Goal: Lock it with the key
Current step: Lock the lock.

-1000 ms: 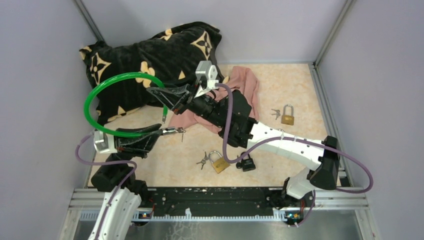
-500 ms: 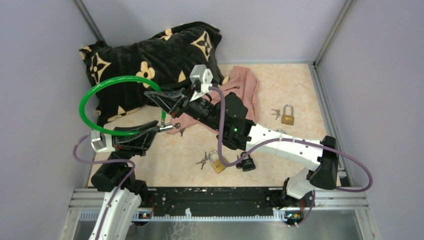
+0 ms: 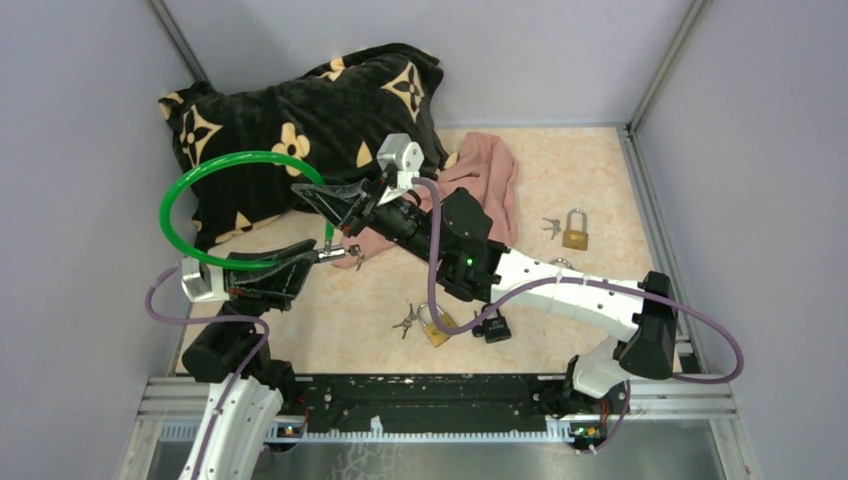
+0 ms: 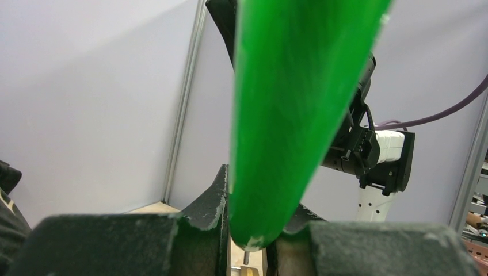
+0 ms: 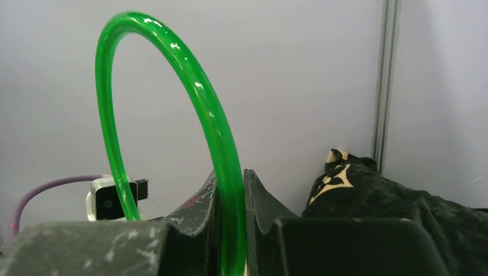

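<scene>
A green cable lock [image 3: 240, 156] arches in a loop between both grippers. My left gripper [image 3: 318, 258] is shut on one end of it, and the cable fills the gap between its jaws in the left wrist view [image 4: 270, 144]. A small metal head with keys [image 3: 350, 256] sticks out past its fingertips. My right gripper [image 3: 325, 205] is shut on the cable's other end, which hangs down just above that head. In the right wrist view the cable [image 5: 227, 172] stands pinched between the jaws.
A brass padlock [image 3: 438, 327] with keys and a small black padlock [image 3: 493, 327] lie at the front centre. Another brass padlock [image 3: 575, 233] with keys lies at the right. A pink cloth [image 3: 485, 175] and a black patterned cushion [image 3: 300, 105] lie at the back.
My right gripper has moved left and down with its cable end, closer to the left gripper's fingertips. The loop has shifted slightly left. The left gripper has shifted slightly left.
</scene>
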Controlling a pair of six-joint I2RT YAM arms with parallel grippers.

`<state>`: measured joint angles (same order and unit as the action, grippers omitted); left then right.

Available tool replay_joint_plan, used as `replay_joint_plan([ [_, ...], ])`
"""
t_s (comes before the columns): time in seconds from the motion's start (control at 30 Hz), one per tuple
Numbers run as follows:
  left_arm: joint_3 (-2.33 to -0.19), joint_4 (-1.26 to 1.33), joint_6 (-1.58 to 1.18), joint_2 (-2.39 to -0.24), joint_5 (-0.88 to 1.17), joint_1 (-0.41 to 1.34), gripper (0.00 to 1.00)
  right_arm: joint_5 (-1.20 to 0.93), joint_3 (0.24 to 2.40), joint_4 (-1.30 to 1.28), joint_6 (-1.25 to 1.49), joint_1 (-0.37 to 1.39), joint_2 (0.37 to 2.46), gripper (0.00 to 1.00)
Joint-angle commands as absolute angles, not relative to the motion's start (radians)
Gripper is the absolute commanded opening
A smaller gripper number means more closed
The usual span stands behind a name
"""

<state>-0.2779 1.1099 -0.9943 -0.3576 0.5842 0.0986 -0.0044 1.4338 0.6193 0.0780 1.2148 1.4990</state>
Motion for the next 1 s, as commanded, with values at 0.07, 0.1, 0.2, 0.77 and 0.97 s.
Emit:
replay_joint_plan([
  [0.07, -0.316, 1.151, -1.021, -0.345, 0.549, 0.094, 0.00, -0.005, 1.431, 0.690, 0.078, 1.230, 1.512, 0.00],
  [0.1, -0.316, 1.154, -1.022, -0.346, 0.549, 0.095, 0.00, -0.005, 1.434, 0.690, 0.075, 1.229, 1.517, 0.00],
  [0.2, -0.315, 1.154, -1.020, -0.341, 0.551, 0.095, 0.00, -0.006, 1.454, 0.671, 0.054, 1.229, 1.529, 0.00],
  [0.77, -0.316, 1.170, -0.932, -0.360, 0.404, 0.106, 0.00, -0.032, 1.418, 0.629, 0.048, 1.239, 1.545, 0.00],
  [0.97, -0.342, 1.234, -0.968, -0.398, 0.366, 0.125, 0.00, -0.150, 1.372, 0.647, 0.042, 1.241, 1.539, 0.00],
])
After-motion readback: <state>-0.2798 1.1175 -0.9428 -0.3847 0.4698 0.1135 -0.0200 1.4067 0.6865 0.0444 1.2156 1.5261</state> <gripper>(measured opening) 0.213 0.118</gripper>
